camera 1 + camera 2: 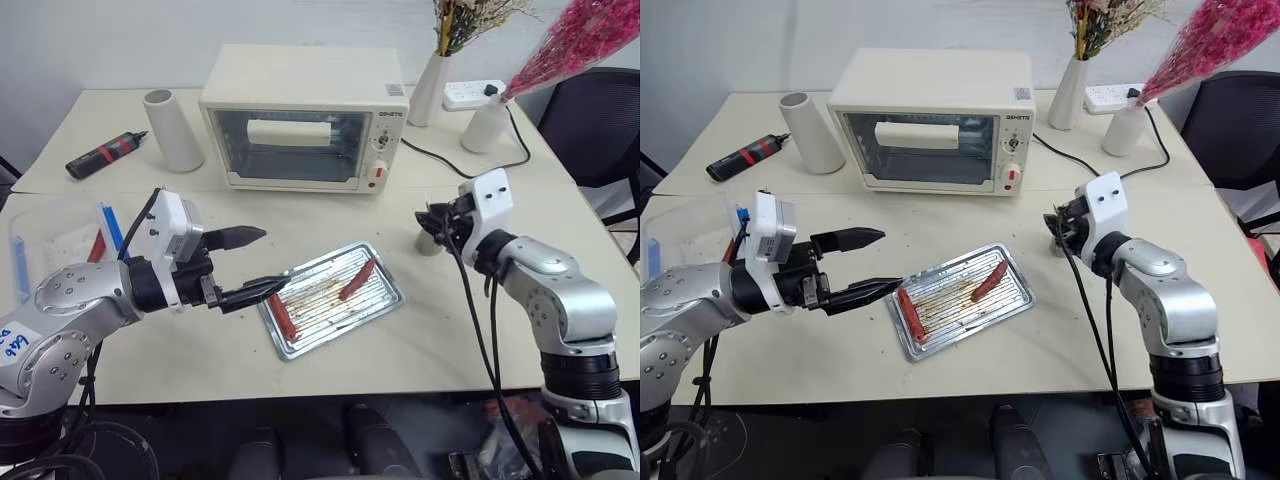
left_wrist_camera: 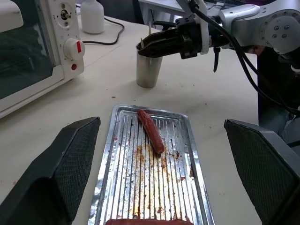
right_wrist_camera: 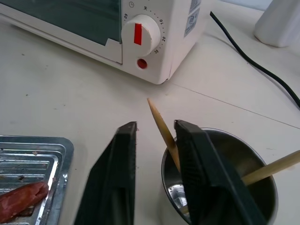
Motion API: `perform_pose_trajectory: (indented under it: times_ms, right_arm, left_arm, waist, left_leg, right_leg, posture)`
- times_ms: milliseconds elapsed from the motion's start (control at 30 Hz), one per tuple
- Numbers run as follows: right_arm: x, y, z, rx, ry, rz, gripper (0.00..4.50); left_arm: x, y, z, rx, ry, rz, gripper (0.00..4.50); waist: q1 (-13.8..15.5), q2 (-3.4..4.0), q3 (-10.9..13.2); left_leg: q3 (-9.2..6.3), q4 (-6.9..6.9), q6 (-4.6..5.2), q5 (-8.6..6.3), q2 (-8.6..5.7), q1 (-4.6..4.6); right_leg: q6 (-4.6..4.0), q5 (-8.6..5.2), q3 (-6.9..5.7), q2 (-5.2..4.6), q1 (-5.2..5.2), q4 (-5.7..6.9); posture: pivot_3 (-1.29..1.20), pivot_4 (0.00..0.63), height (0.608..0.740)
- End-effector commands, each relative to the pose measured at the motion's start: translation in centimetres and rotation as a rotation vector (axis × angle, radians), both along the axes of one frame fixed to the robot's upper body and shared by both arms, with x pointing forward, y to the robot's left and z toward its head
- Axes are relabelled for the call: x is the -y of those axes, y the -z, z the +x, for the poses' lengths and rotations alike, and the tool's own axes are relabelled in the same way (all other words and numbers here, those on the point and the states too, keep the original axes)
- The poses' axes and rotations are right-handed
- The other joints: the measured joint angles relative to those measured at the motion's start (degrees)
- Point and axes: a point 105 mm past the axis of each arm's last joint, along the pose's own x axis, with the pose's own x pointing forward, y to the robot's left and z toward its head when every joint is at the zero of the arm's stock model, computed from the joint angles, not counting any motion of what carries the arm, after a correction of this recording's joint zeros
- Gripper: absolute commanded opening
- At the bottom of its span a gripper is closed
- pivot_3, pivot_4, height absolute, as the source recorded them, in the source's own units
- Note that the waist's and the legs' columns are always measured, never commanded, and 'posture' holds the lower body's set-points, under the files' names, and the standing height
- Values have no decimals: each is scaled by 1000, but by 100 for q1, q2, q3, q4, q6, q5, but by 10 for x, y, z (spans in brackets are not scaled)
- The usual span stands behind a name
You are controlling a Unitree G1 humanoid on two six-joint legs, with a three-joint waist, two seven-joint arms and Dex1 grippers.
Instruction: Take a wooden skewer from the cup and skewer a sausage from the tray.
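Tabletop (image 1: 180, 365) in pale beige carries everything, the biggest item being the cream toaster oven (image 1: 305, 118) at the back, with a white cylinder (image 1: 172, 130) to its left and a clear plastic box (image 1: 45, 240) near the left edge. In front of the oven lies the tray (image 1: 375, 309), a silvery ridged sheet streaked with brown grease. The sausage (image 1: 357, 279), bright red-orange, rests on the tray's far half; a second sausage (image 1: 283, 316) lies along its near-left edge. Right of the tray, just beside the right arm, stands the cup (image 2: 149, 68).

The left end effector (image 1: 248, 263) hangs wide open just left of the tray, holding nothing. The right end effector (image 3: 154, 140) sits at the cup's rim with its fingers narrowed but a gap between them; one wooden skewer (image 3: 161, 124) rises from the cup beside the inner face of one finger, and whether it is actually pinched I cannot tell. Another skewer (image 3: 272, 166) leans out the far side.

By my reading the task is at its first step: no skewer is out of the cup, and the sausage is untouched. Lifting a skewer, carrying it over and piercing the sausage all remain.

From the head views the cup is mostly hidden behind the right end effector, and the skewers are too thin to make out there.
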Motion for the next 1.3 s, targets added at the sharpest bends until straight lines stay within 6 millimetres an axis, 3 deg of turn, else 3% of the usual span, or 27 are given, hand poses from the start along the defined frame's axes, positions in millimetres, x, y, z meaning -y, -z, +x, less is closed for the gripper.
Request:
perform_pose_trajectory:
  times_ms: [33,567,800,1067,1200,1300]
  right_arm:
    - [2,-21,1,85,12,8,7]
    - [10,-60,-9,156,-2,9,7]
    - [14,-99,-19,202,-15,80,7]
    - [14,-121,-30,225,-34,72,7]
    - [9,-152,-34,234,-78,236,7]
    - [-9,-162,-31,113,-185,469,7]
  left_arm:
    - [0,-12,1,61,-2,-6,4500]
    - [0,-13,6,73,-10,-24,4500]
    - [1,-11,8,74,-3,-21,4500]
    - [4,-10,11,82,9,-25,4500]
    - [6,-15,12,99,8,-47,4500]
    - [12,-21,13,141,-2,-89,4500]
  waist:
    - [-4,0,0]
    - [-2,0,0]
    - [11,0,0]
    - [7,0,0]
    - [-5,0,0]
    - [-15,-1,-1]
  left_leg:
    - [0,0,0,0,0,0]
    - [-6,0,0,0,0,-13]
    - [-10,3,0,1,-1,-56]
    - [-9,1,1,1,0,-61]
    - [-3,3,2,2,-1,-58]
    - [-6,3,3,2,3,-56]
  right_leg:
    - [0,0,0,0,-1,0]
    - [2,1,-5,-1,-10,-1]
    - [3,3,2,-5,-65,16]
    - [3,3,0,-9,-68,8]
    - [3,4,2,-9,-70,15]
    - [1,5,0,-6,-71,20]
  posture:
    - [0,150,740]
    - [0,150,740]
    - [0,150,740]
    - [0,150,740]
    - [0,150,740]
    - [0,150,740]
